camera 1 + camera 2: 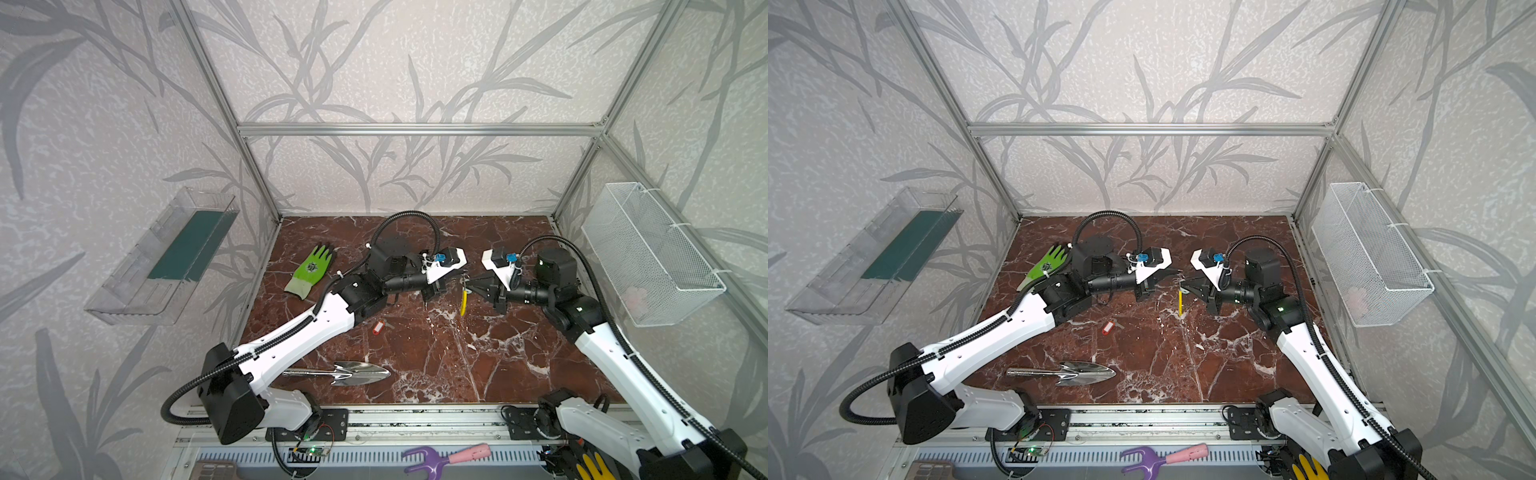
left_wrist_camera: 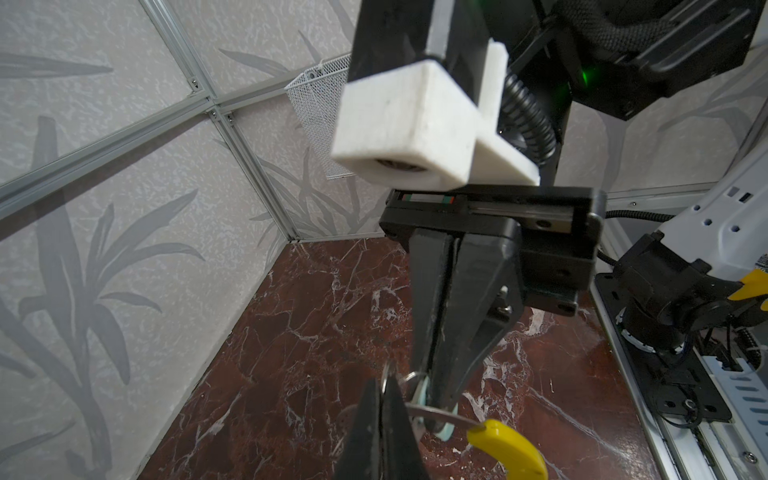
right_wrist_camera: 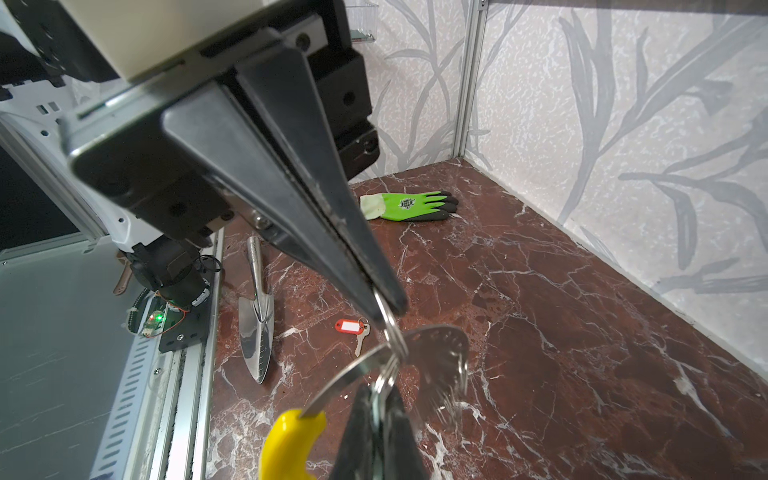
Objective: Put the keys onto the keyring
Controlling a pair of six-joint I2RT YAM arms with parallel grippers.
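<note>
Meeting tip to tip above the middle of the worktop [image 1: 498, 353], the two claws hold their pieces clear of the marble. The left claw [image 2: 382, 399] is closed, pinching a small steel split ring above the thin grey band of the keyring [image 3: 436, 349]. The hoop hangs from that grip, and its yellow segment [image 2: 507, 451] curves away below; in both top views this shows as a short yellow stroke between the claws [image 1: 463, 301].

The right claw [image 3: 386, 305] is also closed, its tips nipping a small steel split ring [image 3: 390, 332] that crosses the hoop's band. The mint-tagged key [image 2: 420, 397] shows only as a pale sliver beside those tips. It is likely hanging from that split ring, though the fingers hide most of it.

The red-tagged key [image 1: 377, 327] lies flat on the worktop, well apart from both claws and nearer the left arm, white label up. A green glove [image 1: 309, 270] lies toward the far left corner. A shiny trowel [image 1: 349, 372] rests near the front edge.
</note>
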